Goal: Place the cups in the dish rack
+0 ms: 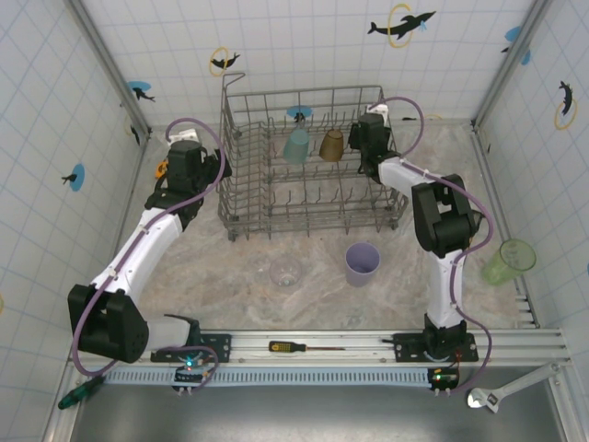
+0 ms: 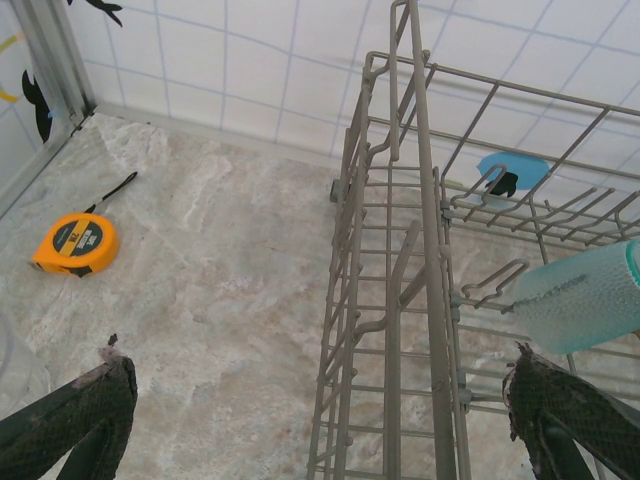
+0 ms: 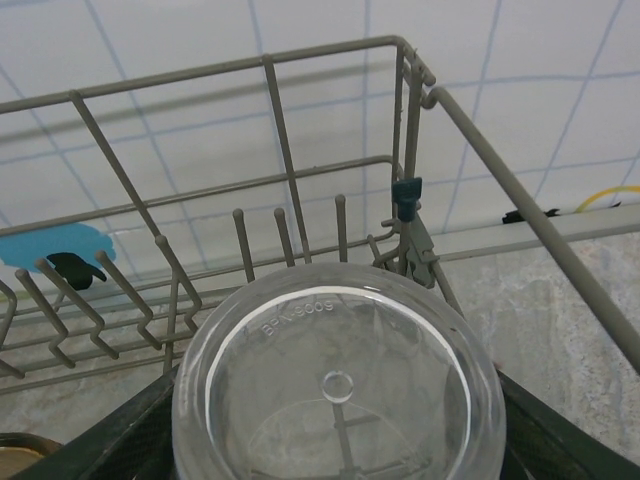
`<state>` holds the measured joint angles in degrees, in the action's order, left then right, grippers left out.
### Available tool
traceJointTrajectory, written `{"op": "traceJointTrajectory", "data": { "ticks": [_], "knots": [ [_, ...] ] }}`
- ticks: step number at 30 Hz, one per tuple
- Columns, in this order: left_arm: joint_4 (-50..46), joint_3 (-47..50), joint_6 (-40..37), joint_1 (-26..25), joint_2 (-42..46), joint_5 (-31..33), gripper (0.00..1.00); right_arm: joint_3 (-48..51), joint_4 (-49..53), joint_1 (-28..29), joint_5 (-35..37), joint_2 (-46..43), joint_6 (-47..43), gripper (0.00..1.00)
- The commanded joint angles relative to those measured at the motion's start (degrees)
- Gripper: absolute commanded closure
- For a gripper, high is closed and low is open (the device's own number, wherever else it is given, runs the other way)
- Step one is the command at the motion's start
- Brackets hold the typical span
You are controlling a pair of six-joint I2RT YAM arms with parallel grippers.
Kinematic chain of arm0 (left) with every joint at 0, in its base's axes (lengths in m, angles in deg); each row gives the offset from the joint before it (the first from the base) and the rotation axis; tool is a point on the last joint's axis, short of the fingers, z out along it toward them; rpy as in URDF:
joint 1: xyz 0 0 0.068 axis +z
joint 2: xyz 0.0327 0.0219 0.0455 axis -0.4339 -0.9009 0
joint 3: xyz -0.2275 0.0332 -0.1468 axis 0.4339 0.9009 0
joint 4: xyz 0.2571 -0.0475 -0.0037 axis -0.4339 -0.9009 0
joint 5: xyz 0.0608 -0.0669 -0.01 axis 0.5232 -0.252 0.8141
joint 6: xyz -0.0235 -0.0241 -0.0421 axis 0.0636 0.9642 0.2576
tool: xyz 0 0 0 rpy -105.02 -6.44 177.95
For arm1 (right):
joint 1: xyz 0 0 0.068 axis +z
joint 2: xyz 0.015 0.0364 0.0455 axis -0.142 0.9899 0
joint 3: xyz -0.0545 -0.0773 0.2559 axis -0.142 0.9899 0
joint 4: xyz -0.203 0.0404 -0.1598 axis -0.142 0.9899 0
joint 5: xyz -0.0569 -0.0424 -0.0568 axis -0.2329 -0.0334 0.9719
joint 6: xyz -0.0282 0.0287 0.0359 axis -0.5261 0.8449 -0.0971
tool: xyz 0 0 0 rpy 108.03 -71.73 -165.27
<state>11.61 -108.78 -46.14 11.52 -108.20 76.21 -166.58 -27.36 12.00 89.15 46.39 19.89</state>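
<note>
2 pincers up. left pincer (image 2: pixel 318 370) fully open, empty, astride dish rack (image 1: pixel 308 193) left wall. teal cup (image 1: pixel 296 145) + amber cup (image 1: pixel 332 145) already on tines. right pincer (image 3: pixel 335 440) clamped on clear cup (image 3: pixel 330 350), base toward cam, over rack's far-right corner: placing step. next: lower onto free tines, let go. 2nd clear cup (image 1: pixel 286 272), lavender cup (image 1: pixel 362 263), green cup (image 1: pixel 508 261) wait on bench (image 1: pixel 230 276).

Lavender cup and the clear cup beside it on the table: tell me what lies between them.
Nothing. In the top view, the table between the lavender cup and the clear cup is bare.
</note>
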Motion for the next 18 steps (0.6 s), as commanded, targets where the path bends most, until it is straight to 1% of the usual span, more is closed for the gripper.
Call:
{"op": "traceJointTrajectory", "data": {
  "ticks": [1,7,18],
  "knots": [
    [0.7,0.3,-0.7,0.0,-0.6,0.1,0.03,-3.4,1.5,0.4,-0.9,0.8,2.6,0.28],
    [0.7,0.7,-0.3,0.0,0.1,0.5,0.03,-4.2,3.4,0.5,-0.5,-1.2,3.1,0.10],
    [1.5,1.4,-0.4,0.0,0.8,0.4,0.03,-4.9,7.4,0.3,-4.7,-7.8,5.1,0.01]
  ]
}}
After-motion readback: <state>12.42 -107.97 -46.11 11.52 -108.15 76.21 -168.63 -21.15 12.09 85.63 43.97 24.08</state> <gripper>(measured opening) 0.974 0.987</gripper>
